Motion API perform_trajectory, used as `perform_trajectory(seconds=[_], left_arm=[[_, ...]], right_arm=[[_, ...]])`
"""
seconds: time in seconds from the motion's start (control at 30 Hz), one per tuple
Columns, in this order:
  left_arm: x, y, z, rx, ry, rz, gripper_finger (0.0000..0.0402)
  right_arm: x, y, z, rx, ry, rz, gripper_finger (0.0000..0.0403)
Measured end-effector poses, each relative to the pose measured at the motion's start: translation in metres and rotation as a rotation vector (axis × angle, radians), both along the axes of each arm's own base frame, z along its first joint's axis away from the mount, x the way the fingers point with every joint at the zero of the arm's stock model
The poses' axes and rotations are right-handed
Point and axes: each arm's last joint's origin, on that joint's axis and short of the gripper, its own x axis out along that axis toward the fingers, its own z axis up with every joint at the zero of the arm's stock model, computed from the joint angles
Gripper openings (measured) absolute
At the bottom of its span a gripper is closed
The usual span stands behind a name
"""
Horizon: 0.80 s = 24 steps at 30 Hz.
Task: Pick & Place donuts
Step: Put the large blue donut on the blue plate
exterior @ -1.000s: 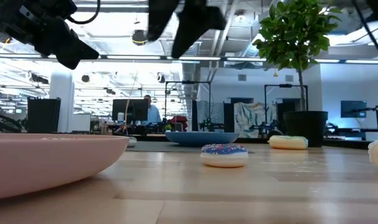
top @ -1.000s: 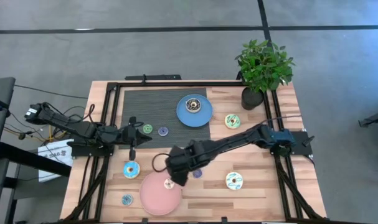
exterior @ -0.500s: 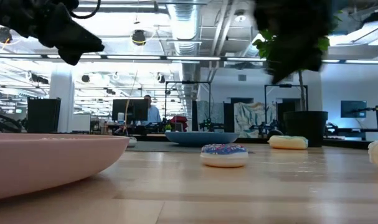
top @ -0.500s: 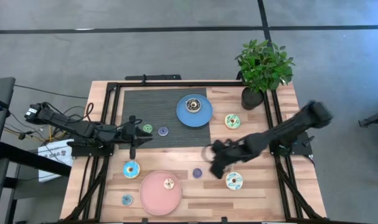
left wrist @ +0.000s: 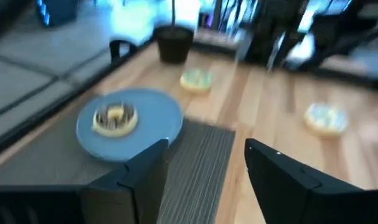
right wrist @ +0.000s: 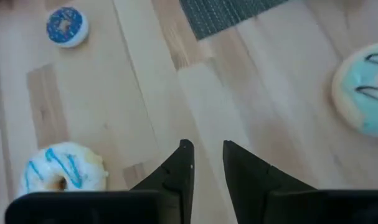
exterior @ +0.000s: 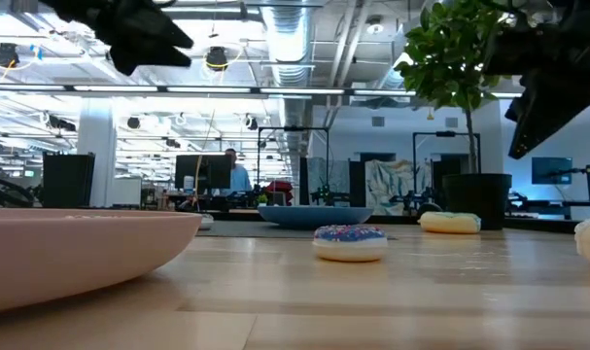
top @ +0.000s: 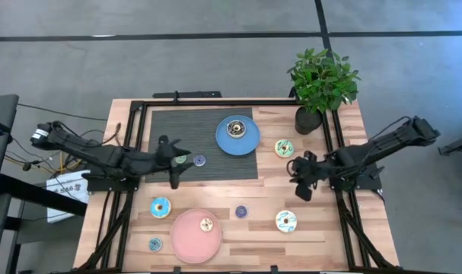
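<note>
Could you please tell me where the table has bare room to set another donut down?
Bare wood lies between the pink plate and the cream donut, and along the table's front right. The back of the mat left of the blue plate is bare. It is crowded around the left gripper.

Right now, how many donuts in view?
9: brown on blue plate; tan on pink plate; green, purple on mat; two cream, two cyan, blue on wood.
</note>
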Motion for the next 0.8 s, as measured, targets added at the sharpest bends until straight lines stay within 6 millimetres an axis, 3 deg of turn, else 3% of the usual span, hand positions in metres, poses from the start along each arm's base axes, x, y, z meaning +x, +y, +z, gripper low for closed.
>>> perform_trajectory(seconds=[0.17, 0.37, 0.57, 0.8], left_arm=[[0.024, -0.010, 0.014, -0.120, 0.302, 0.021, 0.0206], [0.029, -0.018, 0.019, -0.336, 0.723, 0.093, 0.0206], [0.020, -0.033, 0.000, -0.351, 0.957, 0.063, 0.0206], [0.001, -0.051, -0.025, -0.285, 1.055, 0.016, 0.0206]], right_arm=[[-0.008, -0.011, -0.009, -0.063, 0.038, 0.033, 0.0072], [-0.011, -0.019, -0.023, -0.071, 0.090, -0.011, 0.0070], [-0.013, -0.024, -0.031, -0.066, 0.108, -0.039, 0.0070], [-0.013, -0.024, -0.031, -0.047, 0.099, -0.070, 0.0070]])
